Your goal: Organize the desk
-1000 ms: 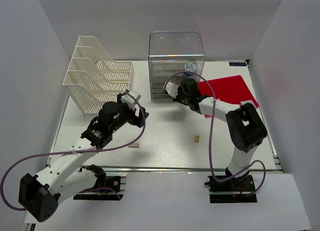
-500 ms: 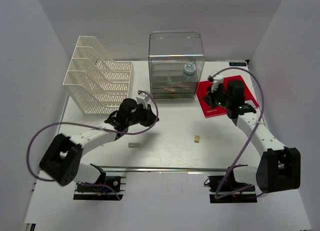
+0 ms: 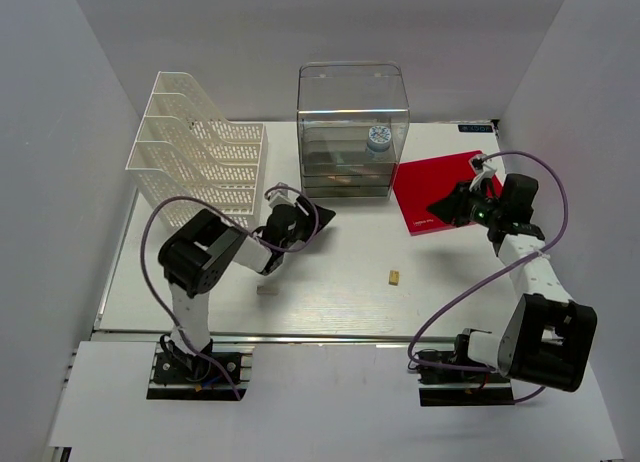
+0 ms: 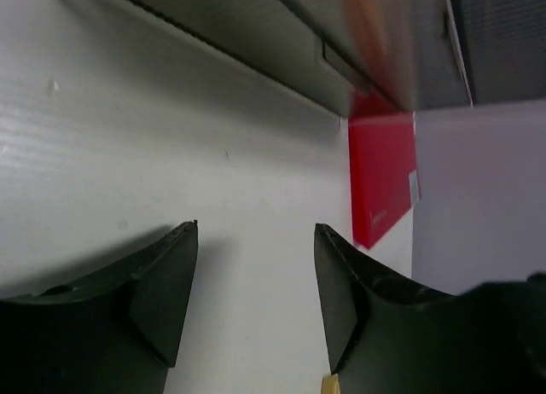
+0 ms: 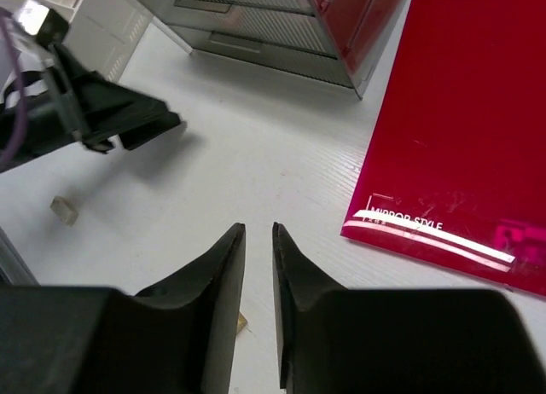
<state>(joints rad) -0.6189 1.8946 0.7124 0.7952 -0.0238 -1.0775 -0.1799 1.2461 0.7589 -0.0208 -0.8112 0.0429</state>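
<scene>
We cannot see the left gripper's (image 3: pixel 318 222) fingers in the top view, where it is only a dark wedge in front of the drawer box (image 3: pixel 352 132). The left wrist view shows them apart with nothing between, low over the desk (image 3: pixel 340 262). That view blurs the box's base and cuts it off. The desk spreads under everything, with the box at its far middle.

The right gripper (image 5: pixel 258 228), right of the box, has its fingers a narrow slit apart and empty. It sits by the front corner of the red sheet (image 5: pixel 452 130), which lies just right of the box. White print on the sheet reads "MIRROR STYLE".

A round blue-and-white thing (image 3: pixel 378 137) inside the box bears marks too small to read. A tan block (image 3: pixel 394 277) and a grey bit (image 3: pixel 267 291) lie in front of the box. A file rack (image 3: pixel 195 157) stands to its left.
</scene>
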